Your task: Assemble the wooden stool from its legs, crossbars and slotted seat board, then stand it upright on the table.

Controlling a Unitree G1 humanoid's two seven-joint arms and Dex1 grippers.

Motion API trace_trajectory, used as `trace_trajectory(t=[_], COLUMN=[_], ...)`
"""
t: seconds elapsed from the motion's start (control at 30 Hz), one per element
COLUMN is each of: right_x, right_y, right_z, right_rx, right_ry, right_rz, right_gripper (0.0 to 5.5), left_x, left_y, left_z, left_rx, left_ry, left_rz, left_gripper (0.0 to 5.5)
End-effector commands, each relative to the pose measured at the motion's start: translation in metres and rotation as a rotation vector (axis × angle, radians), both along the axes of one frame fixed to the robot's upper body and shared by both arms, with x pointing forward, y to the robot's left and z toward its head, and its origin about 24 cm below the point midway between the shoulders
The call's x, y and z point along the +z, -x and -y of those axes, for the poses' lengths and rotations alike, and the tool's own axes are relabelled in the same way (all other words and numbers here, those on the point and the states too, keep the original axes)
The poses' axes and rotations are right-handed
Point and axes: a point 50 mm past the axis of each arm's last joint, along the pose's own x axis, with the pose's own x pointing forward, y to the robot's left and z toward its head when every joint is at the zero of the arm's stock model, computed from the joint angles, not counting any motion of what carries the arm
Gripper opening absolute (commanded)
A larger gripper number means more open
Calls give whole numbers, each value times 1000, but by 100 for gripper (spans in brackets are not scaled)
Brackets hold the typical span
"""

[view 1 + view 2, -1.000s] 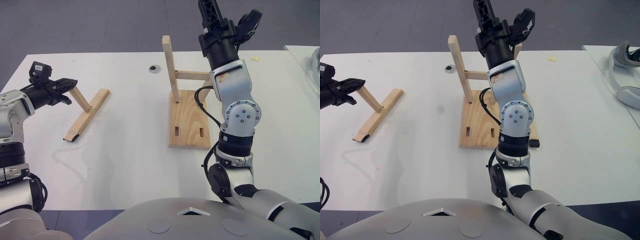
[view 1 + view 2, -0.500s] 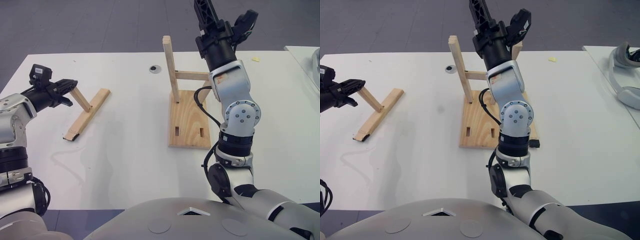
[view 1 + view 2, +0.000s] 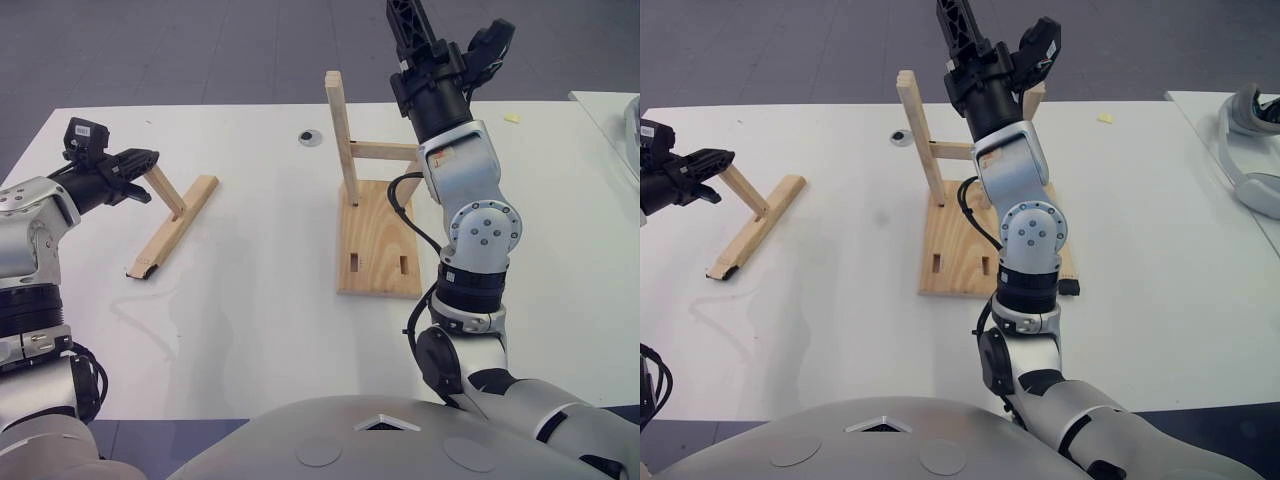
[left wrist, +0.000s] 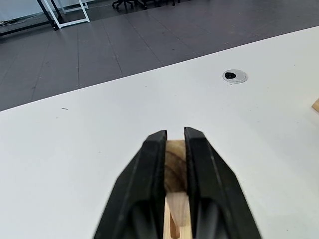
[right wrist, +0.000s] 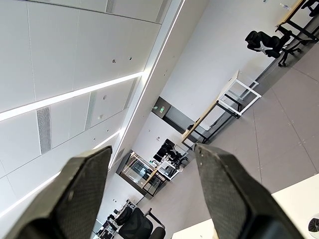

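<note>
Half done at best, judging by the layout. Nearest: seat board [image 3: 378, 225] flat on the surface [image 3: 260, 330], with two near slots [image 3: 353, 261] unfilled. Off to the left, well apart from the board: loose leg [image 3: 172, 232] lying on the surface, with a short crossbar [image 3: 166, 195] slanting up from it into the left tool [image 3: 148, 160], clenched on that bar's upper end. Cannot tell whether this loose piece is a complete frame. Farther back, at the board's far end: one leg frame already seated, made up of an upright leg [image 3: 341, 140] and a far crossbar [image 3: 385, 151], with the partner leg mostly behind the right arm. Farthest and highest: right tool [image 3: 452, 35], spread wide and grasping nothing, raised above the seated frame. Left to do, as a judgement: carrying the loose piece across, seating it in the two open slots, then turning the stool over onto its legs on the surface.
</note>
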Motion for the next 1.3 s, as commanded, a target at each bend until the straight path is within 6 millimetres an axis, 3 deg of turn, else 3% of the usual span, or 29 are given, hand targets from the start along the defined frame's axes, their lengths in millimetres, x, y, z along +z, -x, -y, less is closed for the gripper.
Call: trace_trajectory(t=[0.03, 0.83, 1.3], right_x=[3, 4, 1], right_y=[2, 4, 5], right_z=[-8, -7, -9], right_rx=[34, 16, 19], right_ry=[-39, -48, -55], right_rz=[-1, 0, -11], right_gripper=[309, 309, 309], left_x=[5, -5, -13], left_y=[2, 6, 8], left_z=[-7, -12, 2], left_rx=[27, 26, -3], left_ry=[-9, -50, -20], left_rz=[0, -33, -47], left_gripper=[39, 39, 39])
